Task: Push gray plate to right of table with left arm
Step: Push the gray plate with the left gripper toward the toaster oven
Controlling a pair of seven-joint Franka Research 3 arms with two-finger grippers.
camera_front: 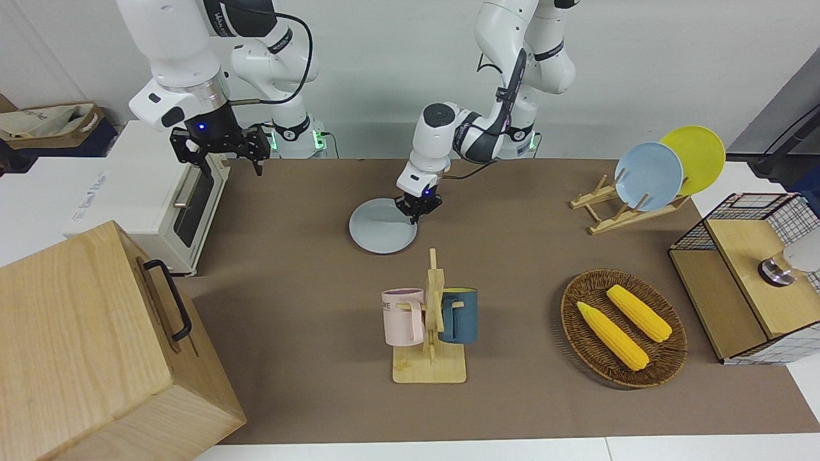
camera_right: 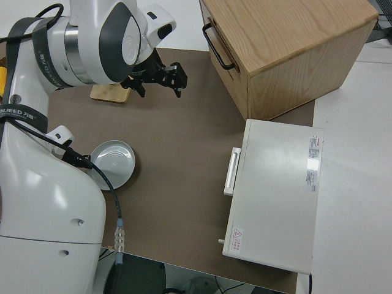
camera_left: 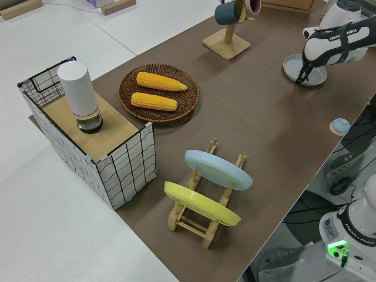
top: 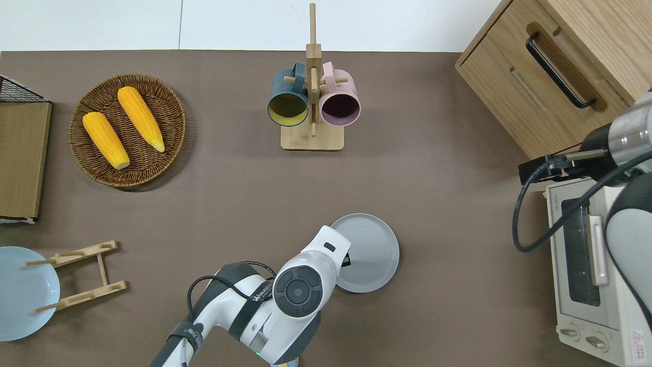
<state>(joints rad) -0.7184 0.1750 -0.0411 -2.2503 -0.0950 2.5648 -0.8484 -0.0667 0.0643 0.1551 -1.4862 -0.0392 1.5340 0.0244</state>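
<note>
Left end effector (camera_front: 418, 208) is down at the gray plate (camera_front: 382, 226), on the rim section toward the left arm's end of the table (camera_front: 307, 269), slightly nearer the robots than the plate's centre. So the plate lies from the end effector toward the right arm's end, which is the push direction the task calls for. Plate is round, no long axis to mind. Left arm is clearly the closer one; it reaches low across to the plate.

Fingers look narrow, tips pointed down, nothing held between them. Tips sit at or just inside the rim in the front view; actual contact cannot be confirmed, since in the overhead view the wrist covers that rim section. The left side view shows the tips low at the plate edge as well.

Plate lies flat on the table, about mid-length, in the half nearer the robots. The stretch toward the toaster oven (camera_front: 150, 198) at the right arm's end is open brown surface.

Farther from the robots than the plate: mug stand (camera_front: 430, 333) with two mugs, well apart from it and off the push line, by my reading.

Right arm is parked, its end effector (camera_front: 221, 150) spread open and holding nothing.
</note>
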